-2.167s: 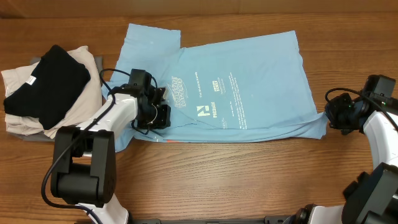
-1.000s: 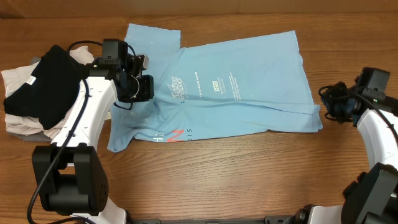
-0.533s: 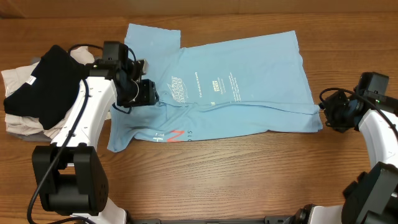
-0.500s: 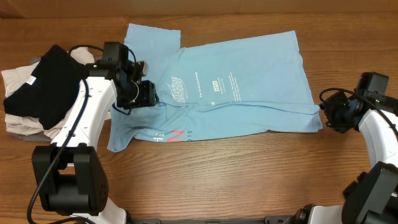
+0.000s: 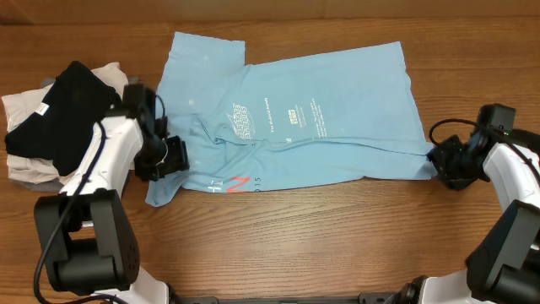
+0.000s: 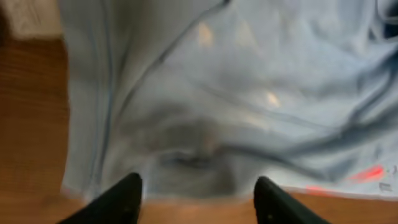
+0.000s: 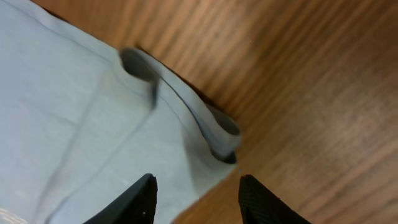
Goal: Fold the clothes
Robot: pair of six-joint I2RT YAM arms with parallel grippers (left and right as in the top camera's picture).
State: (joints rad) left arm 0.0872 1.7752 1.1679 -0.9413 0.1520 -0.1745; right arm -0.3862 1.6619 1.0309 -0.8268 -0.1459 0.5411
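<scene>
The light blue T-shirt (image 5: 337,110) of the clothes lies spread across the middle of the table, white lettering up, with a red mark (image 5: 241,182) near its front left. My left gripper (image 5: 169,159) hovers open over the shirt's front left edge. In the left wrist view the blurred shirt (image 6: 217,93) fills the frame and the left gripper (image 6: 198,199) holds nothing. My right gripper (image 5: 440,165) is open at the shirt's front right corner. The right wrist view shows the right gripper (image 7: 198,199) straddling that corner (image 7: 74,112), beside a looped hem (image 7: 211,124).
A pile of other clothes, a black garment (image 5: 63,114) over beige ones (image 5: 25,165), sits at the table's left edge close behind my left arm. Bare wooden table (image 5: 321,236) runs along the front.
My left gripper opened, let go of the shirt and moved left to the front left edge. My right gripper opened wider and edged toward the shirt's right corner.
</scene>
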